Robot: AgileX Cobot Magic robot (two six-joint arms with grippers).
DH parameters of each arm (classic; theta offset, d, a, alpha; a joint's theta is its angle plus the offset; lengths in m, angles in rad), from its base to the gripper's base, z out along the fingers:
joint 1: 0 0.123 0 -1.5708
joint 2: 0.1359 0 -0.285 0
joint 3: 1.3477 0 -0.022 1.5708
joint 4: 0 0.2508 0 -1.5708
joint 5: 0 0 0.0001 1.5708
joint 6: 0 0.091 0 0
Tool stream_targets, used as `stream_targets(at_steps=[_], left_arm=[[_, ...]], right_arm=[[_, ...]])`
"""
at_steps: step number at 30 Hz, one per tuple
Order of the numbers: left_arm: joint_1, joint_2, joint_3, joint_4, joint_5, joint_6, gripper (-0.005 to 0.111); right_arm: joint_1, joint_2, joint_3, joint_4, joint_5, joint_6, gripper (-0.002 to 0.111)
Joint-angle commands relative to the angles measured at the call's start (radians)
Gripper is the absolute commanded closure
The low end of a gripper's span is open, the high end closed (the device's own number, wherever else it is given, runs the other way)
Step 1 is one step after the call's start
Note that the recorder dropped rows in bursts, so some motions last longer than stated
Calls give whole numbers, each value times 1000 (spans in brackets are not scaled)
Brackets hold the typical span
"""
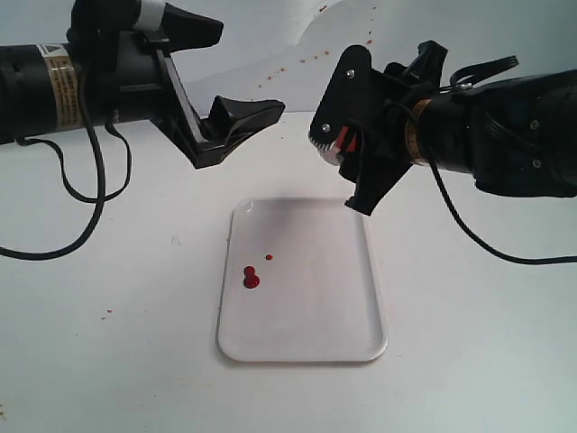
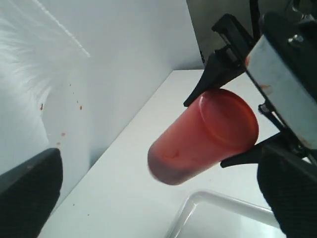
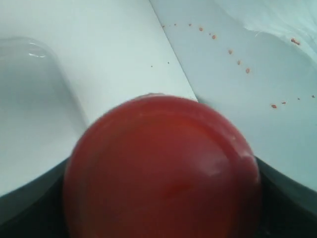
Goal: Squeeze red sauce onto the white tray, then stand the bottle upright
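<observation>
White tabletop [image 1: 99, 361] meets a pale backdrop flecked with small dried reddish specks [image 1: 302, 61], and both arms hang above it. Here the right gripper [image 1: 343, 155] is clenched on the translucent orange-red cylindrical plastic squeeze bottle [image 2: 203, 136], with one jaw on each side of the barrel. A rounded red mass of the bottle fills the right wrist view. The left wrist view shows it tilted, its flat base raised and its darker end dipping down. The nozzle cap cannot be made out in any view. Below this gripper and somewhat nearer the front edge lies the flat white rectangular plastic tray [image 1: 374, 298] with rounded corners and a low rim. Glossy bright red sauce [image 1: 251, 279] sits on its far side from the right gripper: one larger blob and a small drop near it. The left gripper [image 1: 253, 68] is released, its jaws spread wide with nothing between them, off to one side of the bottle and apart from it. With sauce already on the tray, the squeezing step looks done or nearly so, while the standing step is not yet done. The next move probably calls for turning the right wrist until the base faces down. The bottle should then be lowered until the base sits flat before the jaws let go, since a tilted release could tip it or drip from the nozzle.
</observation>
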Motion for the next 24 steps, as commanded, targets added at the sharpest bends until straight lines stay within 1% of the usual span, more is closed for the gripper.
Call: stream_targets(at_steps=[1,5,10,15,19,21,24], left_arm=[[-4,-8,13,-8,86,-19,2],[-4,-8,36,-8,122,-25,2],[-4,-5,123,-16,122,-88,2],[-4,62,178,-30,118,-82,2],[-4,162,182,-48,67,-77,2],[-4,202,182,-101,44,-59,2],[-4,244,182,-172,-3,19,2]], right_arm=[[-7,-14,-7,1,-61,10,108],[-7,-14,-7,27,-98,10,108],[-7,-14,-7,27,-98,10,108],[-7,-19,-7,34,-134,14,108],[-7,-64,-7,72,-213,14,108],[-7,-94,-7,72,-213,19,108],[-7,-142,-7,72,-213,63,108]])
